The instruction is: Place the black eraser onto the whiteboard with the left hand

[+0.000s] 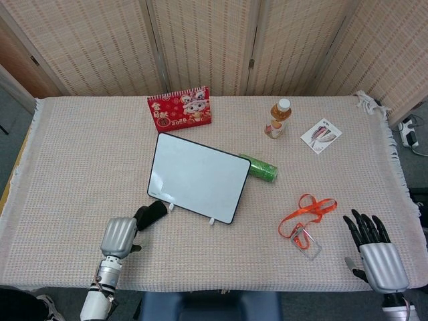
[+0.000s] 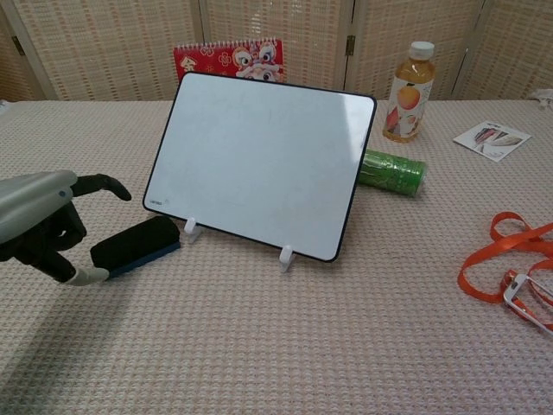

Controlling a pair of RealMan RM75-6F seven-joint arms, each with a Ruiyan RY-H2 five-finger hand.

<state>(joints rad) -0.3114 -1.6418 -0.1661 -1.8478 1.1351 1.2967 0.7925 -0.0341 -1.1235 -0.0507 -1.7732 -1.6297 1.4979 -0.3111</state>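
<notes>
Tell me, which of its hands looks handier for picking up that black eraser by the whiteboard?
The left hand. Its fingers already curl beside the black eraser, just left of the whiteboard. The right hand hovers open at the table's far right, beyond the orange lanyard.

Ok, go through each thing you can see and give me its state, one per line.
black eraser: lying on the table, not held
whiteboard: propped tilted on its feet
bottle: upright, capped
green roll: on its side
left robot hand: fingers apart, at the eraser
right robot hand: open
</notes>
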